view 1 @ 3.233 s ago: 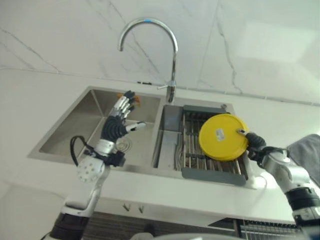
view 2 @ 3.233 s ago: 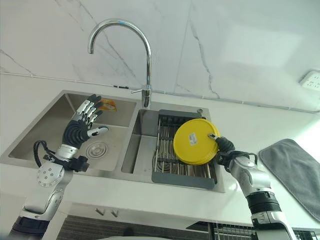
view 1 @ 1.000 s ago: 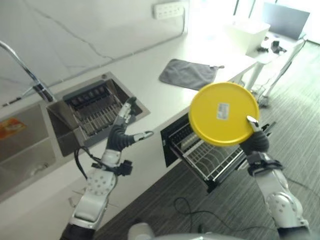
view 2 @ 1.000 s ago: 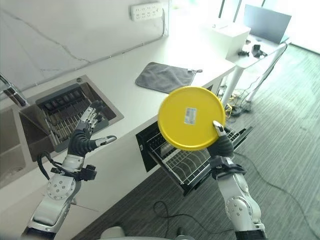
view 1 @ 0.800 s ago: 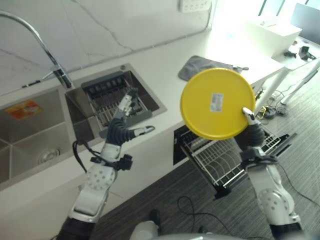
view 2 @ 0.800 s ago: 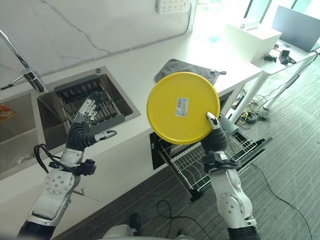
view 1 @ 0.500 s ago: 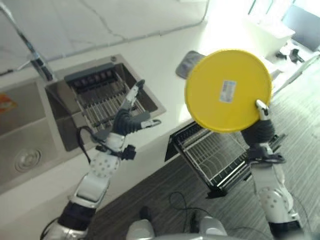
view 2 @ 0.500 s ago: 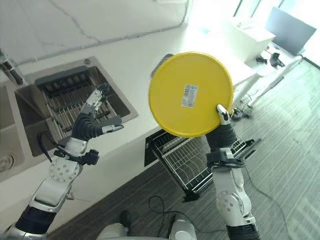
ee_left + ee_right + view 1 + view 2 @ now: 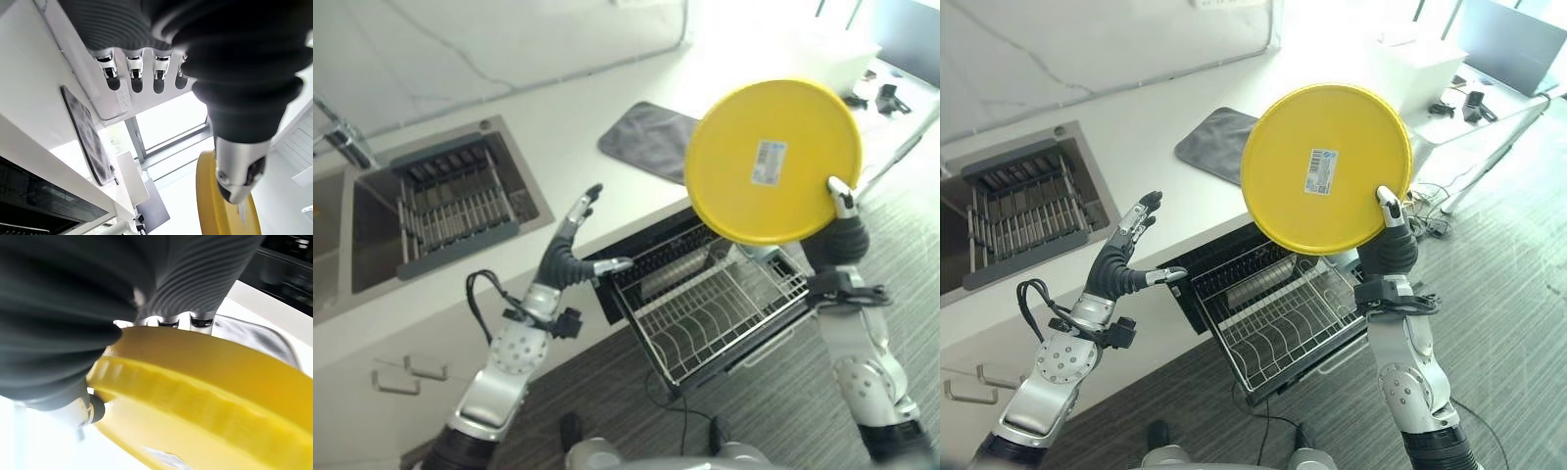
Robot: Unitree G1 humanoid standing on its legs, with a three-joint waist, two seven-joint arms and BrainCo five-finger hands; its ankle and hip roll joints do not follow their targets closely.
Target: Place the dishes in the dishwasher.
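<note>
A round yellow plate [image 9: 771, 162] with a white sticker on its underside is held upright in the air by my right hand [image 9: 843, 231], thumb against the plate's face and fingers behind its rim. The plate [image 9: 205, 396] also shows edge-on in the right wrist view. It hangs above the pulled-out dishwasher rack [image 9: 710, 304], a wire basket below the white counter. My left hand [image 9: 1124, 262] is open, fingers straight, thumb out, in front of the counter edge left of the rack. The plate [image 9: 220, 205] also appears in the left wrist view beyond the thumb.
A grey mat [image 9: 1216, 142] lies on the white counter [image 9: 1136, 166]. A sink [image 9: 372, 220] with a drying rack [image 9: 450, 211] sits at the left. A white table [image 9: 1469, 69] with a box and small items stands at the far right. Dark striped floor lies below.
The camera has swung, so the counter and sink slid left and the dishwasher rack shows fully under the plate. My right hand still holds the plate raised. The left hand stays open.
</note>
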